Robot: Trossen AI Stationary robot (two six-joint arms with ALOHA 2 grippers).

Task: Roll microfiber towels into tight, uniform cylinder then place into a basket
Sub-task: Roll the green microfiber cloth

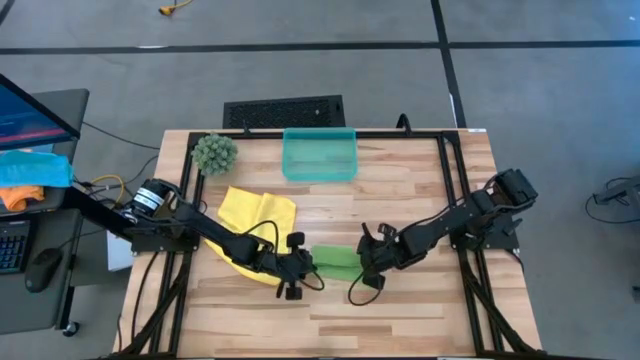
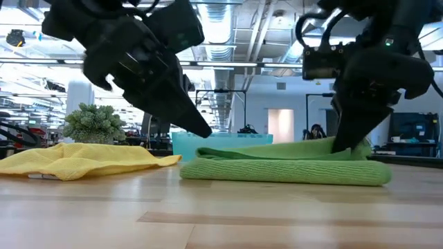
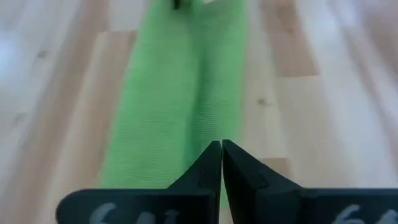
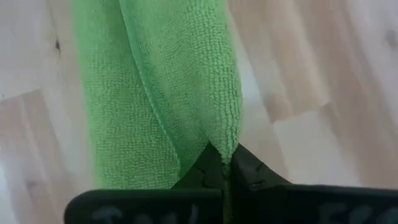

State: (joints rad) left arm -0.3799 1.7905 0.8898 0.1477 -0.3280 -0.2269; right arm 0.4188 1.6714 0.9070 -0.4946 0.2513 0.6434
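So the lime green microfiber towel is laid out on the counter as a long folded strip, near the front middle, right between the two grippers. One end of it is pinched by the right gripper, fingers closed on a raised fold of the cloth, and that end is seen lifted a bit off the wood in the low view. The left gripper is moving near the other end with its fingers pressed together; in its own wrist view nothing is seen clamped between them, so it's taken as closed on nothing and just hovering just above the strip's end. The yellow towel is left crumpled behind the left arm, apart from the green one, and the teal basket is well apart at the back edge, with nothing made out inside it. A spiky green plant ball is sat beside the basket. As for handling: the cloth can be expected to be light, floppy and grippy, so layers will probably slide and loosen if only one corner is held. A tight roll would likely be best started from a short end, with both edges of that end caught evenly.
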